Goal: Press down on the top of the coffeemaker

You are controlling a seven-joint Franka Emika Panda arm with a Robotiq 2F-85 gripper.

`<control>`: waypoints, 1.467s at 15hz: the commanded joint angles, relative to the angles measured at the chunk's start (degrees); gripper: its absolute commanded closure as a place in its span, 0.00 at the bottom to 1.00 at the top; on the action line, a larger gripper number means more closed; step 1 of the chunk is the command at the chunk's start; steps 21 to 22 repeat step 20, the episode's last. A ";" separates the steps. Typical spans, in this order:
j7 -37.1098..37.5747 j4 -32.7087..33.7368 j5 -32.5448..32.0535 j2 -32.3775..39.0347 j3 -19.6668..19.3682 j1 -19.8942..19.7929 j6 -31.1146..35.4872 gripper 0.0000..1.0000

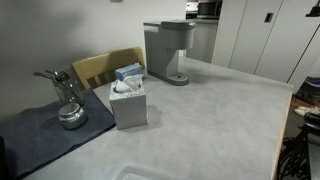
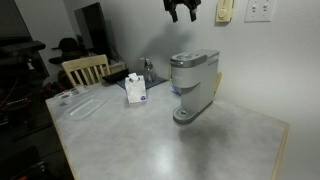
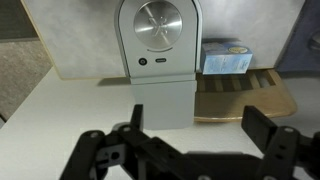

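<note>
Coffeemaker (image 2: 192, 82): upright on bench (image 2: 130, 140), top untouched. End effector (image 2: 182, 10): spread, empty, high above. Descent and press outstanding.

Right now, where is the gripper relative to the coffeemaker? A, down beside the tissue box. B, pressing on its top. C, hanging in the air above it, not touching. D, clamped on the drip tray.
C: in an exterior view the gripper hangs above the coffeemaker, with bare wall showing between them.
</note>
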 commanded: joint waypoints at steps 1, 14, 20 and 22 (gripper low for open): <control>0.16 0.56 -0.25 0.05 0.34 -0.12 -3.49 0.00; 0.43 0.00 0.00 0.00 0.02 0.14 -3.20 0.00; 0.44 0.00 0.00 0.00 0.02 0.14 -3.22 0.00; 0.44 0.00 0.00 0.00 0.02 0.14 -3.22 0.00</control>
